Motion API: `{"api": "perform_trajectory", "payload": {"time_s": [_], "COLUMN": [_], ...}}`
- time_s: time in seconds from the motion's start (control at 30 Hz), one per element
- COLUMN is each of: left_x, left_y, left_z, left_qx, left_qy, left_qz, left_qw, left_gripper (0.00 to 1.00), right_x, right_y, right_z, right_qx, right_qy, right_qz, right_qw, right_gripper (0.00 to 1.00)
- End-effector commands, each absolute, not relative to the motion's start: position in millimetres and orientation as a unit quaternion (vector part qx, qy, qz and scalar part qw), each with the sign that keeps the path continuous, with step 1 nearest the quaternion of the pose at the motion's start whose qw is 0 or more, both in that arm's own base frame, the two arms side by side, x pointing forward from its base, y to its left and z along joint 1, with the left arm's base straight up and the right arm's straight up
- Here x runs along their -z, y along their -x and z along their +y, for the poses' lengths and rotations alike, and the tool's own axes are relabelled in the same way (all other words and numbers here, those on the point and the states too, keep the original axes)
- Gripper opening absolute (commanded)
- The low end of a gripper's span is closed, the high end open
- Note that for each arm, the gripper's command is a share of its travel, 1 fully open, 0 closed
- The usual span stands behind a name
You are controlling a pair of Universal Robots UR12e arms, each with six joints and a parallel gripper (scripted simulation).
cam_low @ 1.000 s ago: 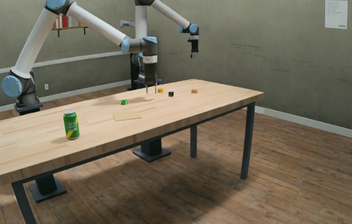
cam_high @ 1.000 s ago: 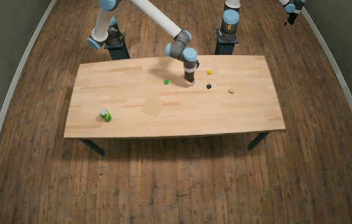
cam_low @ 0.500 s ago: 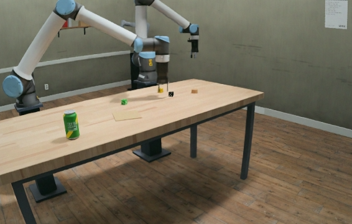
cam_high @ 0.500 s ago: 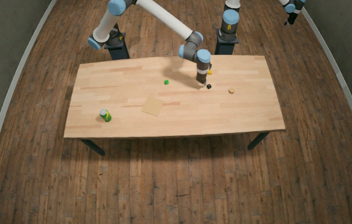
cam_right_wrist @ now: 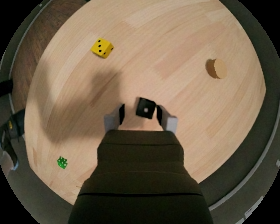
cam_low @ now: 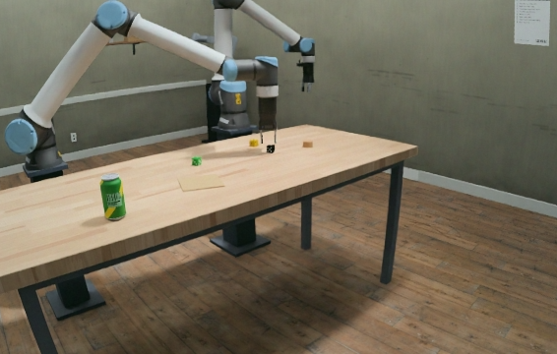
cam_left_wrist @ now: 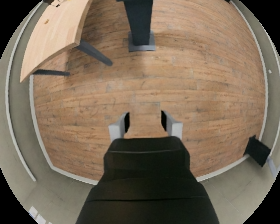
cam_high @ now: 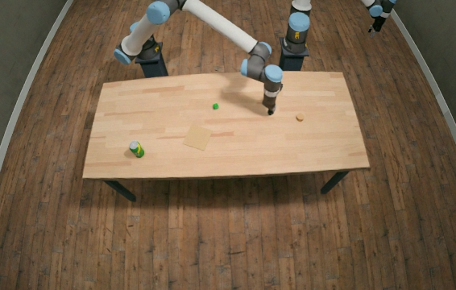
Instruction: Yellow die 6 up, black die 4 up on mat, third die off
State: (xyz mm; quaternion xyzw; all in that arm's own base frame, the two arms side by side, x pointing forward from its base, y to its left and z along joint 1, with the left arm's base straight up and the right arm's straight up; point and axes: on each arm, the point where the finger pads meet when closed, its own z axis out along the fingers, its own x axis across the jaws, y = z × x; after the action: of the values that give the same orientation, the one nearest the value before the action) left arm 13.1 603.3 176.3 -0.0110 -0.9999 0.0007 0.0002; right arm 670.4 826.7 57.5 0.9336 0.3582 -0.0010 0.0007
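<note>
The black die (cam_low: 271,148) (cam_right_wrist: 145,108) lies on the table off the mat, a single pip on top in the right wrist view. My right gripper (cam_high: 271,109) (cam_low: 268,141) (cam_right_wrist: 140,110) is open just above it; the die is nearer one finger. The yellow die (cam_low: 254,143) (cam_right_wrist: 102,48) lies behind, apparently three pips on top; the arm hides it in the top view. The green die (cam_high: 216,106) (cam_low: 196,161) (cam_right_wrist: 62,162) lies behind the mat (cam_high: 197,138) (cam_low: 201,184), off it. My left gripper (cam_high: 373,31) (cam_low: 306,88) (cam_left_wrist: 145,117) is open and empty, away from the table.
A green can (cam_high: 137,149) (cam_low: 113,198) stands on the table (cam_high: 252,161) (cam_low: 151,221) beyond the mat, at the left in the top view. A small round wooden piece (cam_high: 300,117) (cam_low: 307,145) (cam_right_wrist: 219,69) lies on the other side of the black die.
</note>
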Motion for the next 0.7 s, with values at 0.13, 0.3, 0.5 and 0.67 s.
{"api": "perform_trajectory", "payload": {"time_s": [0.13, 0.3, 0.5, 0.67], "left_x": [-177.0, -177.0, -177.0, -177.0], "left_y": [-13.3, -13.3, -13.3, -13.3], "left_z": [603.9, 603.9, 603.9, 603.9], "left_qx": [0.0, 0.0, 0.0, 0.0], "left_qy": [0.011, 0.011, 0.011, 0.011], "left_qz": [-1.0, -1.0, -1.0, -1.0], "left_qw": [0.0, 0.0, 0.0, 0.0], "left_gripper": [1.0, 1.0, 1.0, 1.0], "right_x": [-59.5, -59.5, -59.5, -59.5], "right_y": [-672.5, -673.2, -673.3, -673.3], "right_z": [834.7, 837.8, 838.3, 838.3], "right_qx": [0.0, 0.0, 0.0, 0.0], "right_qy": [-0.934, -0.934, -0.934, -0.934], "right_qz": [0.358, 0.358, 0.358, 0.358], "right_qw": [0.0, 0.0, 0.0, 0.0], "right_gripper": [1.0, 1.0, 1.0, 1.0]}}
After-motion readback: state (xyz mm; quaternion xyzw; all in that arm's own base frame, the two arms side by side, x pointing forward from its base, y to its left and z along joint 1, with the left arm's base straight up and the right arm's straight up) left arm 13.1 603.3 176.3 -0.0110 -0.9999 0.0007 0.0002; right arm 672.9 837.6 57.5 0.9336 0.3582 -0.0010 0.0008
